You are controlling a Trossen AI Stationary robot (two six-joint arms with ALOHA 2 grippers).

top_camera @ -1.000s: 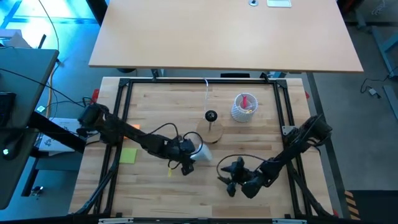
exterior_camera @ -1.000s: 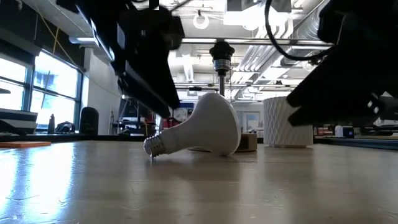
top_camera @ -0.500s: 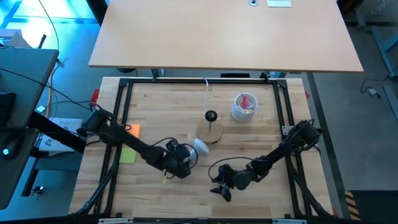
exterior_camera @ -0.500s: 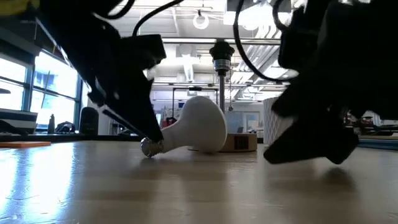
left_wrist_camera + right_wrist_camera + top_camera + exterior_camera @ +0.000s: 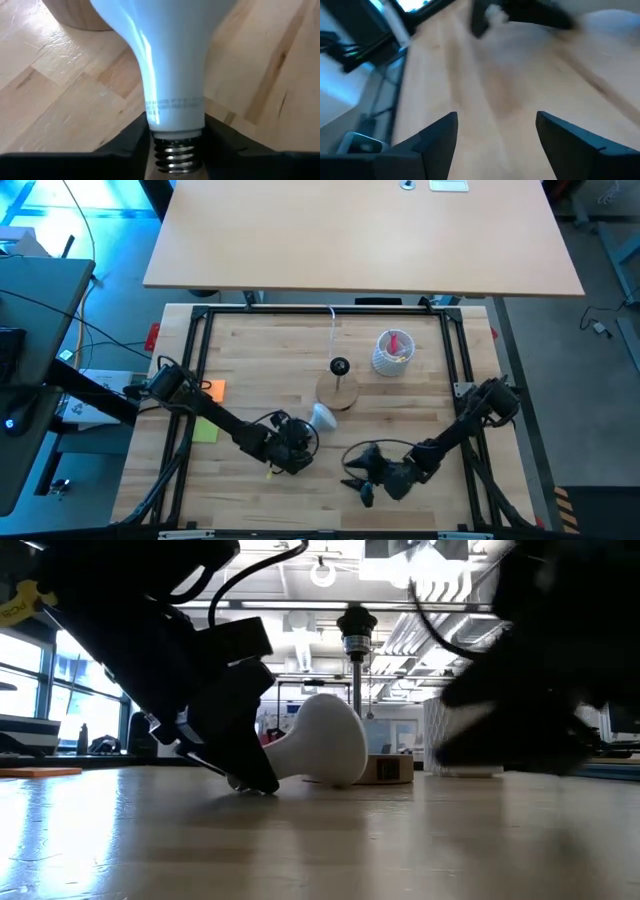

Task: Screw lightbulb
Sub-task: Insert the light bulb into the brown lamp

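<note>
My left gripper [image 5: 298,442], low, fingers straddling the lightbulb's [image 5: 322,418] screw neck; globe at its 1 o'clock. My right gripper [image 5: 358,480]: spread, empty.

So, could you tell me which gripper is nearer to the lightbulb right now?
The left. The left gripper has a finger on each side of the lightbulb at its screw neck; the right gripper is open, off to the side above bare table.

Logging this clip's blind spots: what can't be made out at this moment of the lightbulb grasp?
- Lightbulb globe: cut off by the left wrist view's edge.
- Its screw neck: low view hides it behind the left gripper; pad contact unclear.
- Right gripper: low view shows only a blurred dark mass.
- Latticed cup contents: too small.
</note>
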